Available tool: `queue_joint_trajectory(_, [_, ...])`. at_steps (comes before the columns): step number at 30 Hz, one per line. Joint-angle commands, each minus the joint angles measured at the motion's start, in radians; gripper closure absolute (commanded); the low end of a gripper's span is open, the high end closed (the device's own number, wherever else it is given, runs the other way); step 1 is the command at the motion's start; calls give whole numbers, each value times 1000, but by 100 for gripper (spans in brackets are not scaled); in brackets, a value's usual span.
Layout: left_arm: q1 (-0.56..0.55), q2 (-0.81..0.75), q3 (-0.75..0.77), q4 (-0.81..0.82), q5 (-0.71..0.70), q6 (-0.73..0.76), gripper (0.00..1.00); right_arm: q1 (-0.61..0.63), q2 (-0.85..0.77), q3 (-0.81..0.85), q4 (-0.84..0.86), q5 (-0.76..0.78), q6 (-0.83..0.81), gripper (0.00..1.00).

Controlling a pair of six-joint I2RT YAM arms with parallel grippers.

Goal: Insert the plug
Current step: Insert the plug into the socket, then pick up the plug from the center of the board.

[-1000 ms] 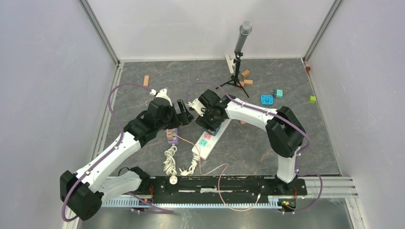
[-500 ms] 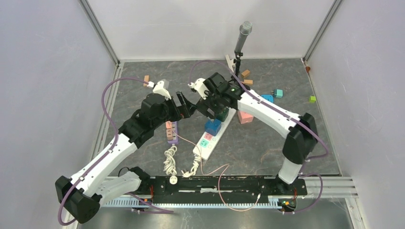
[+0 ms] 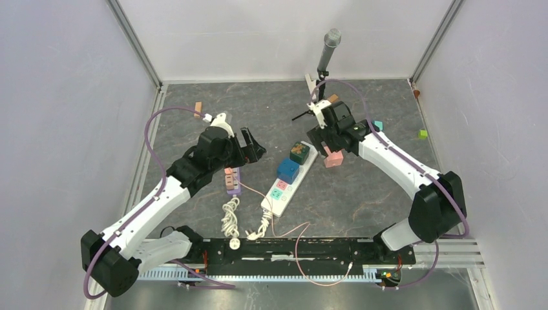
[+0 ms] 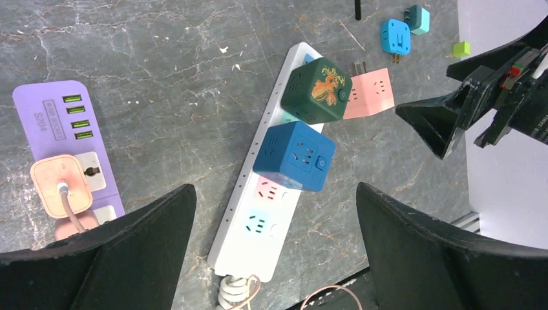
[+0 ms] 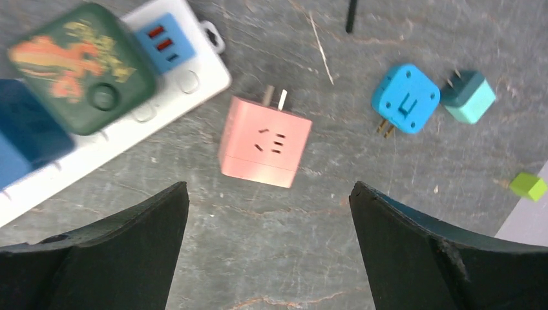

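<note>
A white power strip (image 3: 279, 192) lies aslant mid-table. Two cube plugs stand in it: a dark green one with an orange picture (image 4: 316, 90) at the far end and a blue one (image 4: 295, 155) below it. A pink cube plug (image 5: 265, 142) lies loose on the table beside the strip, prongs pointing away. My right gripper (image 5: 268, 187) hovers open just above the pink cube, holding nothing; in the top view the right gripper (image 3: 321, 143) is right of the green plug. My left gripper (image 3: 254, 146) hangs open to the left of the strip, empty.
A purple power strip (image 4: 55, 123) with a peach plug (image 4: 61, 187) in it lies left of the white one. A blue adapter (image 5: 405, 98), a teal one (image 5: 468, 97) and a small green block (image 5: 528, 186) sit to the right. A microphone stand (image 3: 321, 90) and wooden blocks (image 3: 333, 99) are at the back.
My right gripper opened, let go of the green plug in the strip and drew back to the right over the pink cube. The left gripper shifted slightly and stayed open.
</note>
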Motion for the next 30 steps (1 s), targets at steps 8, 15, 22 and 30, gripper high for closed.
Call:
queue_joint_trajectory(8, [0,-23,-19,13,16,-26,0,-157,87,-74,73,-191,25,2])
queue_joint_trajectory(15, [0,-22,-12,1,16,-27,0,-159,195,-43,104,-278,25,4])
queue_joint_trajectory(22, [0,-36,-21,-8,8,-30,0,-158,270,-37,116,-236,15,11])
queue_joint_trajectory(30, [0,-26,-12,-4,7,-22,0,-160,250,-57,122,-254,-12,61])
